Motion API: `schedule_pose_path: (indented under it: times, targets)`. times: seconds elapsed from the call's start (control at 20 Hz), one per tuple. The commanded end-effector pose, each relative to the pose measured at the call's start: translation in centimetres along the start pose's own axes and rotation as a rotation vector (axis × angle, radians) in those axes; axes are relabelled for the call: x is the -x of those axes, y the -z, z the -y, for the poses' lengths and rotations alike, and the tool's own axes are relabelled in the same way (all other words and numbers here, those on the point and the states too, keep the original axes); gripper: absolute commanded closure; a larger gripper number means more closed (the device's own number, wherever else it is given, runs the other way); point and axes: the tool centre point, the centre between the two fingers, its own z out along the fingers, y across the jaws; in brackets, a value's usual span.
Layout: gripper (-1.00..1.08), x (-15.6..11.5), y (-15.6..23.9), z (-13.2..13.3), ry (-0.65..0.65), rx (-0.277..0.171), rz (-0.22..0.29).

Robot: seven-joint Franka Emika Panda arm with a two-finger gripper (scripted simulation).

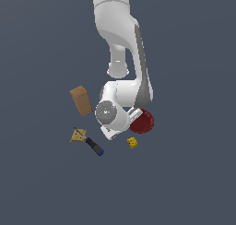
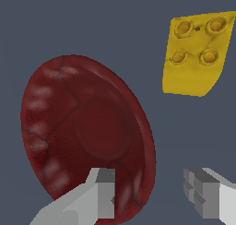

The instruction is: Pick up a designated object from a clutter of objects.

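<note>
White plastic fills the top of my exterior view: the arm [image 1: 122, 44] reaches down from the upper edge and bends over the clutter on the dark grey table [image 1: 41, 187]. Its wrist covers the middle of the group, but from that camera I can still see the claw's fingers.

Next in size is the dark red bowl [image 1: 144, 121], the object I am after. It sits on the table at the exterior view's right of the wrist, partly hidden behind it. In the wrist view the bowl [image 2: 87, 132] is seen from above, round, with pale ribs around its inside wall.

The tan box [image 1: 81, 100] stands to the exterior view's left of the wrist, apart from the bowl.

The claw [image 2: 152, 194] is spread open and holds nothing. One finger [image 2: 99, 192] overlaps the bowl's inside near the rim in the wrist picture, the other lies outside the rim over bare table; whether either touches the bowl I cannot tell.

The screwdriver [image 1: 92, 144], black and blue at the handle, lies below the box in the exterior view, its tip on a small tan block [image 1: 77, 135].

The yellow cube [image 1: 132, 143], studded on top [image 2: 196, 53], lies just beside the bowl, apart from it.
</note>
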Motion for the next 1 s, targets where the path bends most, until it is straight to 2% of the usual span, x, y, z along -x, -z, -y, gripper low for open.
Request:
schedule_pose_path:
  times: [0.0,0.4,0.9,0.95]
  targets:
    - [-0.20,0.0,-0.7,-0.1,0.014,-0.013,0.002]
    - [-0.20,0.0,-1.3,-0.1,0.018,-0.018,0.003]
    - [-0.20,0.1,-4.1,0.0,0.021,-0.019,0.003]
    - [1.08,0.1,-4.1,0.0,0.021,-0.019,0.003]
